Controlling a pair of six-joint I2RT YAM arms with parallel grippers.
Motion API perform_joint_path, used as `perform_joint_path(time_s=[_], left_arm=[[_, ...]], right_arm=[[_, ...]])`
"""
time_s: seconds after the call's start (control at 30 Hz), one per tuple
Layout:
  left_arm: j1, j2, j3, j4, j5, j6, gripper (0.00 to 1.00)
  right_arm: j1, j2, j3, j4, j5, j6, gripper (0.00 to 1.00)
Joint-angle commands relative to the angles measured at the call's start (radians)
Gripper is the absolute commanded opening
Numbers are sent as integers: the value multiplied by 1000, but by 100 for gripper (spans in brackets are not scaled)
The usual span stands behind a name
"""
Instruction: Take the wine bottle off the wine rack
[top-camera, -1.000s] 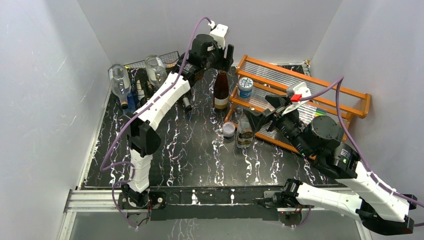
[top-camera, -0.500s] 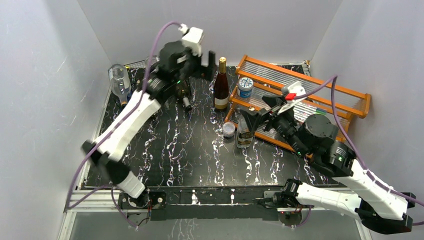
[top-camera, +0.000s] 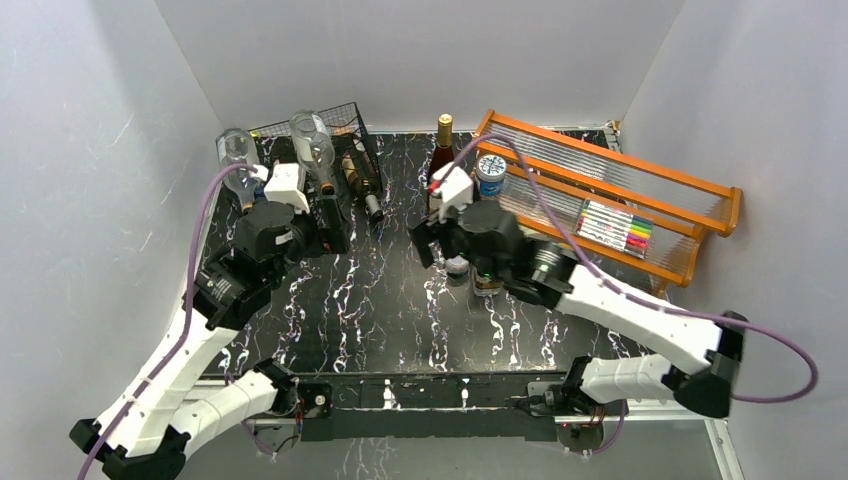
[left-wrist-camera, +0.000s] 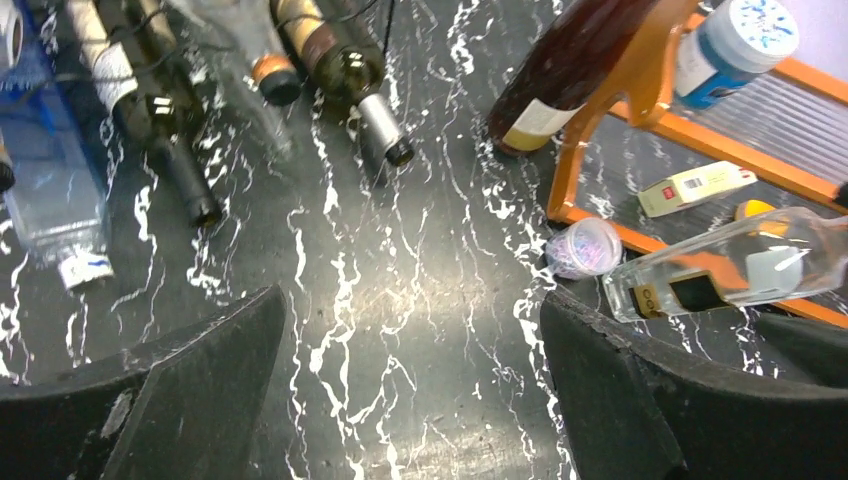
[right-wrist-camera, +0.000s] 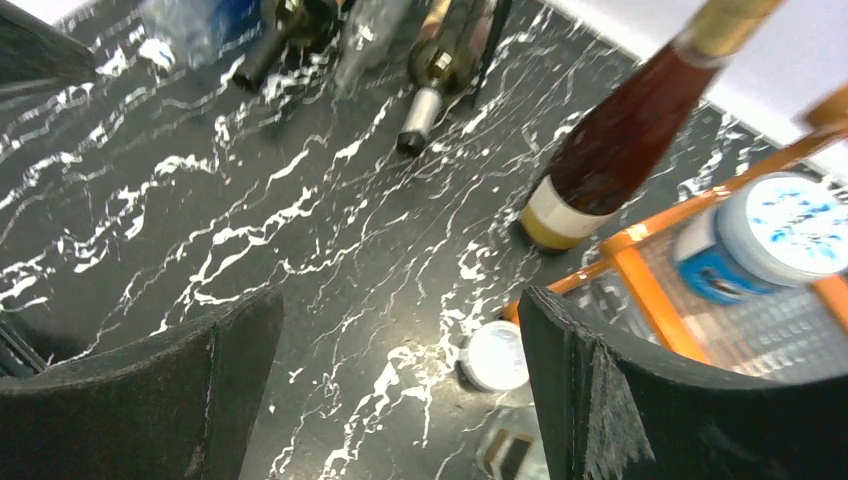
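The left gripper and the right gripper are seen wide open and empty. The cup under the right one could be struck if that arm is lowered. Farther back, at upper centre, the wine bottle is found upright on the table, off the rack at upper left. It could be tipped by a careless swing.

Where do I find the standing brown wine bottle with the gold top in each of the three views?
Top external: the wine bottle stands at back centre.
Left wrist: upper right, tilted in the frame.
Right wrist: upper right, neck toward the top edge.
Shared landmark: the blue-and-white jar to its right.
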Motion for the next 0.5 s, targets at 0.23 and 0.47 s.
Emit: perform_joint_path(time_s=[0.23, 0.47], left_arm=[[230, 140, 52, 20, 94, -32, 98], [518, 226, 134, 146, 349, -81, 98]], right_arm=[[1, 342, 123, 128, -104, 171, 98], [-4, 501, 163, 192, -23, 199, 98]])
